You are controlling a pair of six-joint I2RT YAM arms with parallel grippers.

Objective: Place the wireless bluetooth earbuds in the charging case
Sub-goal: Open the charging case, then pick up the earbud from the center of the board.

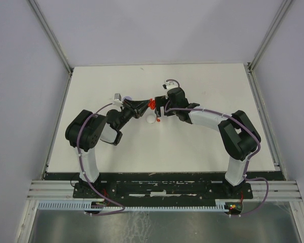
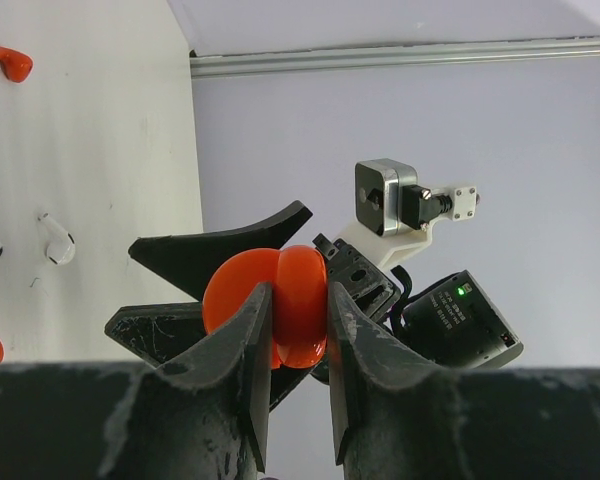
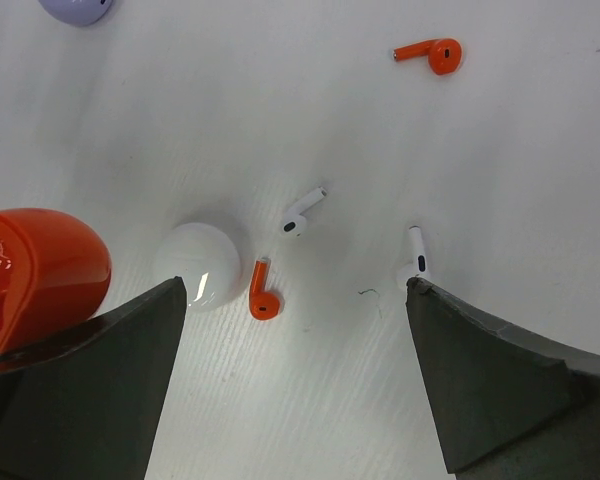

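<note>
So, biggest first: the white table (image 1: 202, 147) has pretty much all the small stuff lying loose on it, so I'd say this job has barely got going. The left gripper (image 2: 298, 330) is clamped on the red case (image 2: 280, 305) and has it up off the table, squeezed edge-on between its fingers. From the left wrist view it looks like two halves with a seam between them, and the right wrist view shows a glossy hollow on it. My guess is it's cracked open, but I can't see any bud sitting inside. The right gripper (image 3: 295, 285) is spread wide with nothing in it, right next to the red case and hanging over the buds. Under it the white case (image 3: 198, 265) sits on the table and looks closed. A lavender case (image 3: 75, 8) peeks in at the frame edge, well apart from the rest. Then the tiny bits: a red earbud (image 3: 263, 292) just beside the white case, a white earbud (image 3: 302, 212) near that, the other white earbud (image 3: 417, 258) by the right-hand finger, and a second red earbud (image 3: 430, 52) off on its own. No lavender buds in view anywhere, so that's four buds out, none in, basically everything left to do
</note>
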